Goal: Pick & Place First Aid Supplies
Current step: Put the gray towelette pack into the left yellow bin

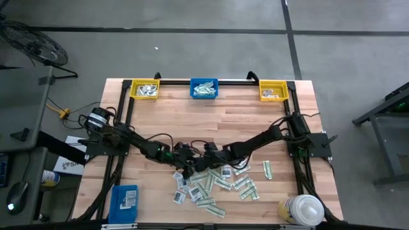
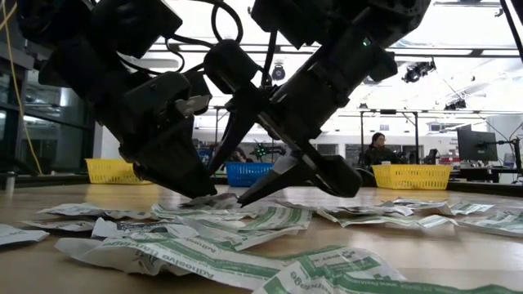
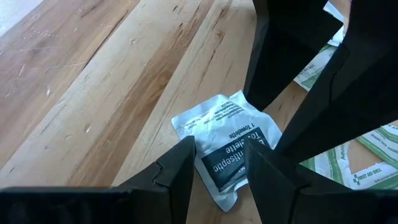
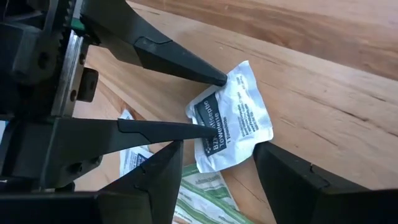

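At mid-table, both grippers meet over one packet. Left gripper [image 3: 217, 171] has its fingers spread, tips straddling the packet [image 3: 225, 146] on the wood. Right gripper [image 4: 217, 165] is likewise spread wide around the same packet [image 4: 231, 118], gripping nothing; whether any fingertip presses the paper, I cannot tell. In the high view the two grippers [image 1: 185, 167] [image 1: 206, 160] nearly touch at the pile's upper left edge.

That packet is squarish, white and crinkled, with a dark label band and printed text reading "antiseptic towelette". It lies flat on bare wood, just off the pile.

Rest of the pile [image 1: 217, 185] spreads toward the near edge: narrow green-and-white strips and more white squares, many overlapping. One strip [image 1: 267, 168] lies apart to the right. Bare wood stretches from the grippers back to the far edge, and to the left of the packet.

Along the far edge stand a yellow bin [image 1: 145, 89], a blue bin [image 1: 204, 89] and a second yellow bin [image 1: 273, 90], each holding packets. A blue box [image 1: 124, 199] sits at the near left corner, a white-capped bottle [image 1: 301, 209] at the near right. Each arm's fingers crowd the other's around the packet.
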